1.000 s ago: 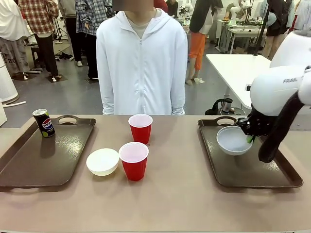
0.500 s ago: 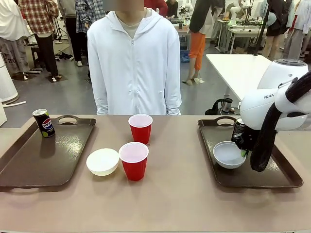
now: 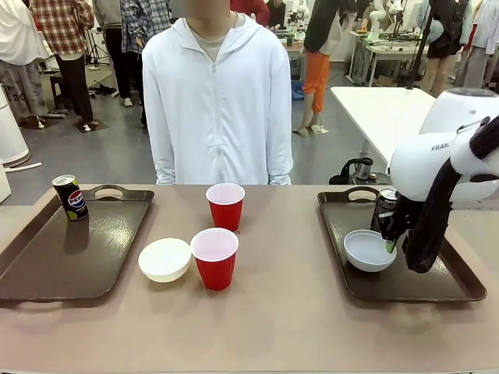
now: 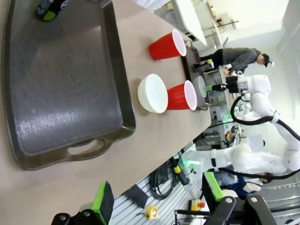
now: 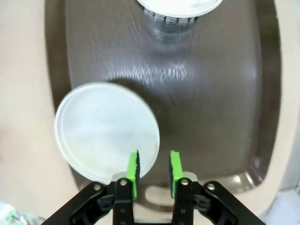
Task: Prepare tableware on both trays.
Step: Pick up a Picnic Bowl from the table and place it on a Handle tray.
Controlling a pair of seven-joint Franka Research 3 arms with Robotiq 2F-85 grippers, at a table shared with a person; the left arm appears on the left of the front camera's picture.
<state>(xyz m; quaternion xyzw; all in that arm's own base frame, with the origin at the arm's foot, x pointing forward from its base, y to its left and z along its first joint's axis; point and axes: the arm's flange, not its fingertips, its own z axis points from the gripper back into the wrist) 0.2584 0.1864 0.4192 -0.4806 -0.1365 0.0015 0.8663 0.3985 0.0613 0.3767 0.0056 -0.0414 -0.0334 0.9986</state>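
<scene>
The pale grey bowl (image 3: 368,250) (image 5: 107,131) sits on the right tray (image 3: 437,280), with a dark can (image 3: 384,207) (image 5: 178,9) standing just behind it. My right gripper (image 3: 390,245) (image 5: 154,168) hovers at the bowl's right rim, its fingers apart astride the rim without pinching it. On the left tray (image 3: 47,265) (image 4: 61,84), a second can (image 3: 70,197) (image 4: 51,7) stands at the far corner. Between the trays are two red cups (image 3: 225,205) (image 3: 214,258) and the cream-white bowl (image 3: 164,259) (image 4: 153,93). My left gripper (image 4: 157,194) is open wide, off the table's edge near the left tray.
A person in a white hoodie (image 3: 218,101) stands at the table's far side, hands out of sight. Bare tabletop (image 3: 273,327) runs along the near edge. Both trays have free floor in front of the cans.
My right gripper came down with the grey bowl, set it on the right tray and opened off its rim. The person shifted slightly left.
</scene>
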